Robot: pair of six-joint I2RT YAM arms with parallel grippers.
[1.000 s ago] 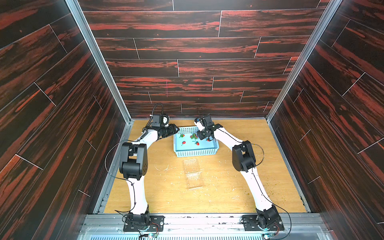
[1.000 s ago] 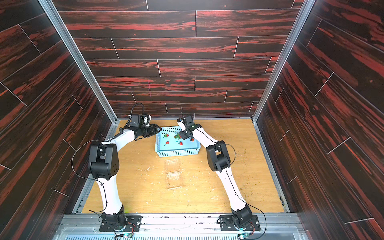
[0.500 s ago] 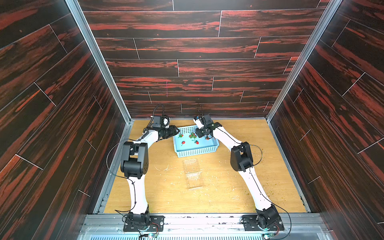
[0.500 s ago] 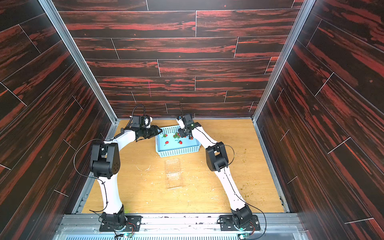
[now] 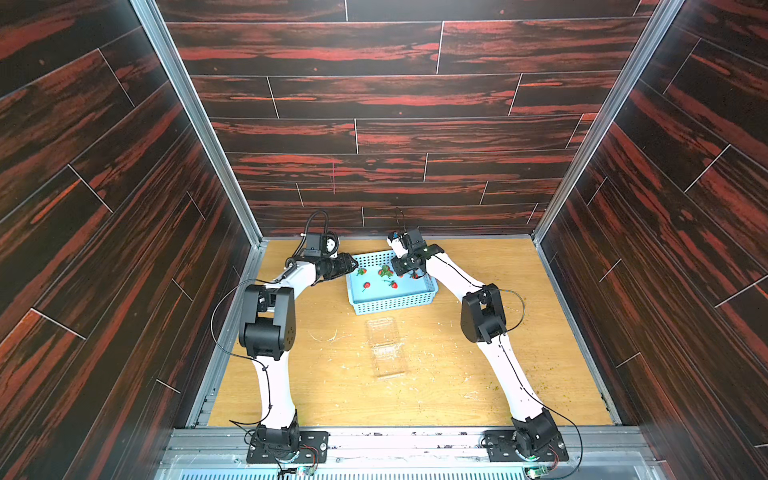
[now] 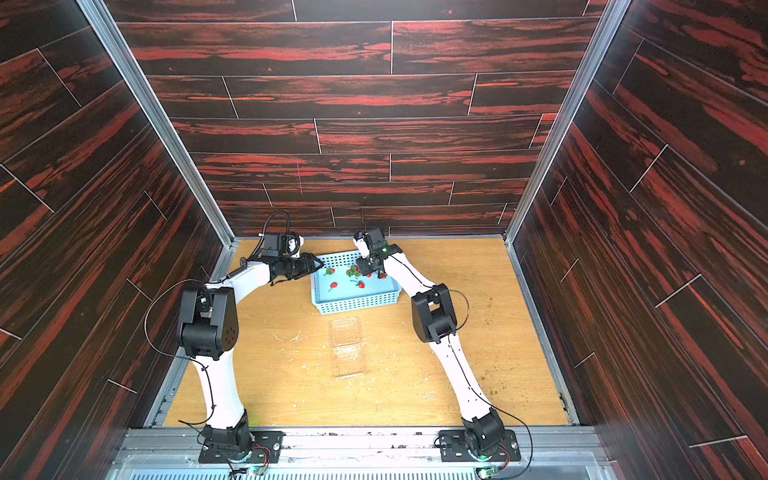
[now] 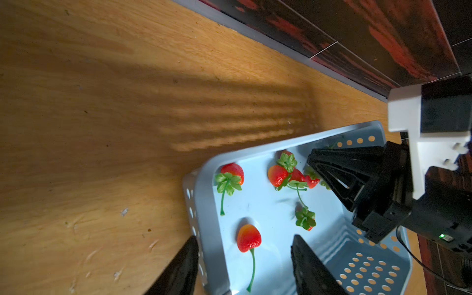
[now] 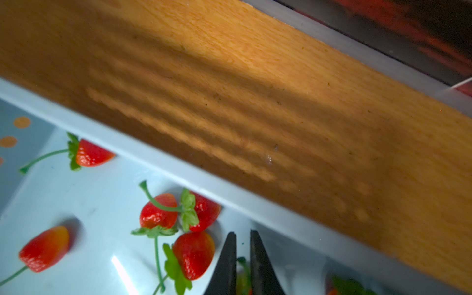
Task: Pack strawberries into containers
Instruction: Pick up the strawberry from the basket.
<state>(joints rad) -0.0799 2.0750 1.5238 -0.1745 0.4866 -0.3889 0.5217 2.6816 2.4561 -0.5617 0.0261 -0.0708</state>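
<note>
Blue basket [image 8: 97, 194]: strawberry [image 8: 243, 283] between right jaws

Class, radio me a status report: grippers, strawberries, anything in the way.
Left gripper open, jaws astride the basket wall. Right gripper jaws pinching a green stem. Strawberries in basket, clamshell empty. Nothing blocking.

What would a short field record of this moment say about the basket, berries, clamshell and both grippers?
basket: light blue, perforated plastic
strawberries: several, all in the basket
clamshell: clear, nearer the robot than the basket, no berries inside
left gripper: open, jaws straddling a basket wall
right gripper: nearly closed inside the basket, green stem between its jaws; grip unconfirmed
</note>
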